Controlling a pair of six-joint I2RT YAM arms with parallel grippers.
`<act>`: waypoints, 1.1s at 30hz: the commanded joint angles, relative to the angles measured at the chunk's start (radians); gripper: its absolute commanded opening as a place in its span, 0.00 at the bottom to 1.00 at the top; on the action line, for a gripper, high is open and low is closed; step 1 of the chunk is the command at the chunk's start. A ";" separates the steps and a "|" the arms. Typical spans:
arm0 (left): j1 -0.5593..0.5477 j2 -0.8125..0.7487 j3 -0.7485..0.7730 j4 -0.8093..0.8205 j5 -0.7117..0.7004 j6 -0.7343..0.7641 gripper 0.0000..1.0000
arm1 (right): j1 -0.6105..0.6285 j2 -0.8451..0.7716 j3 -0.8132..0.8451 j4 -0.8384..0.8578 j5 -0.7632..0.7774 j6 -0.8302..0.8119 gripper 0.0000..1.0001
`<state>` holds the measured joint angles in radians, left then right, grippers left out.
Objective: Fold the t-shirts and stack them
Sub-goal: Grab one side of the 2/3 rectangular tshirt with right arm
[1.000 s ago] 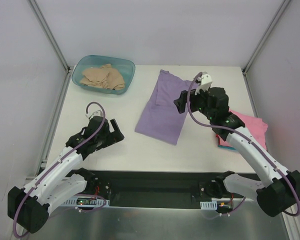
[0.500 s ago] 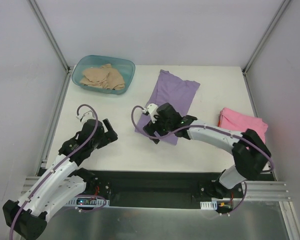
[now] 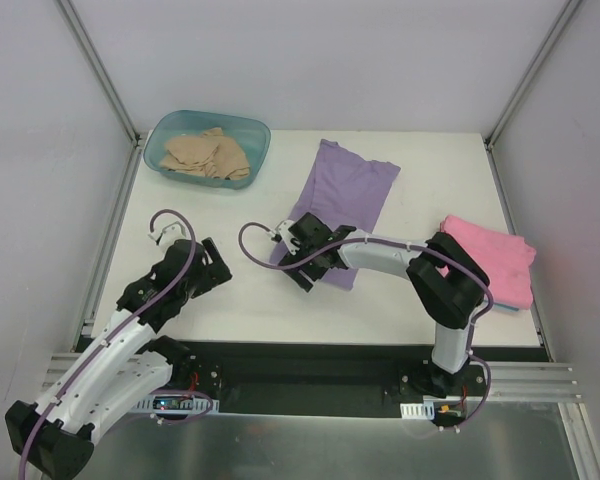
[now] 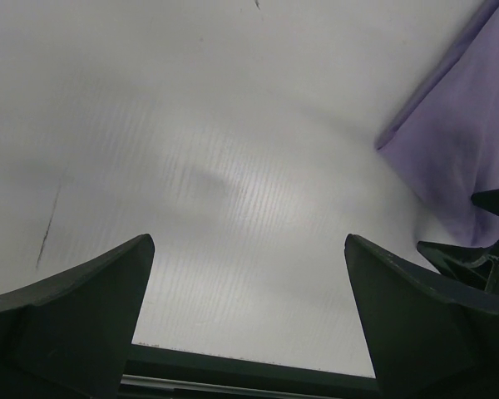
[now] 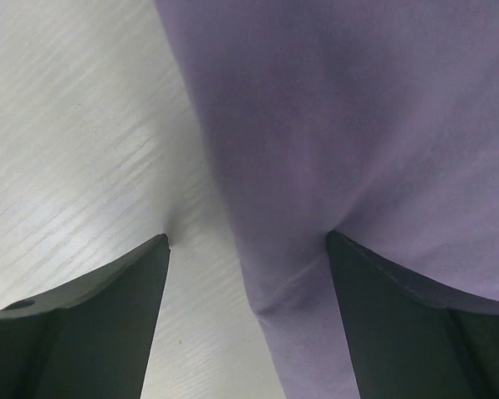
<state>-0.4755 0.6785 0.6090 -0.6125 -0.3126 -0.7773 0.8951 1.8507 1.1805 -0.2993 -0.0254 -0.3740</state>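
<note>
A lavender t-shirt [image 3: 345, 195] lies flat and folded lengthways at the table's middle. My right gripper [image 3: 298, 255] is low over its near left corner. In the right wrist view the jaws stand open astride the shirt's edge [image 5: 248, 245]: one finger is over bare table, and the other presses on the lavender cloth [image 5: 358, 125]. A pink t-shirt [image 3: 490, 255] lies folded at the right edge. A tan t-shirt [image 3: 208, 153] is crumpled in the tub. My left gripper [image 3: 212, 268] hovers open over bare table [image 4: 249, 249], left of the lavender shirt [image 4: 461, 141].
The teal plastic tub [image 3: 158, 130] stands at the back left corner. Metal frame posts rise at both back corners. The right gripper's fingers [image 4: 482, 249] show at the right edge of the left wrist view.
My right arm has swung from the lavender shirt's far right side to its near left corner and dropped low. My left arm has drawn back a little to the left.
</note>
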 commanded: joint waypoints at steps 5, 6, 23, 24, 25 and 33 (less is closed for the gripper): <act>0.014 0.052 0.005 -0.013 -0.040 -0.014 0.99 | -0.004 0.065 0.053 -0.076 0.082 0.021 0.68; 0.014 0.056 0.006 -0.012 -0.040 -0.014 0.99 | -0.004 0.068 0.053 -0.080 0.076 0.024 0.65; 0.017 0.012 -0.003 -0.015 -0.092 -0.022 0.99 | 0.096 -0.060 0.019 -0.161 -0.148 0.230 0.08; 0.018 0.007 -0.002 -0.016 -0.095 -0.023 0.99 | 0.106 -0.074 0.031 -0.182 -0.171 0.263 0.07; 0.020 0.003 0.001 -0.016 -0.100 -0.023 0.99 | 0.122 -0.091 0.033 -0.201 -0.194 0.285 0.07; 0.029 -0.042 0.031 -0.020 -0.102 -0.019 0.99 | 0.134 -0.172 0.057 -0.245 -0.579 0.419 0.07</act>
<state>-0.4561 0.6613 0.6083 -0.6205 -0.3801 -0.7834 1.0321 1.7496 1.2114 -0.4934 -0.3737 -0.0452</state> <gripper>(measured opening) 0.992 0.089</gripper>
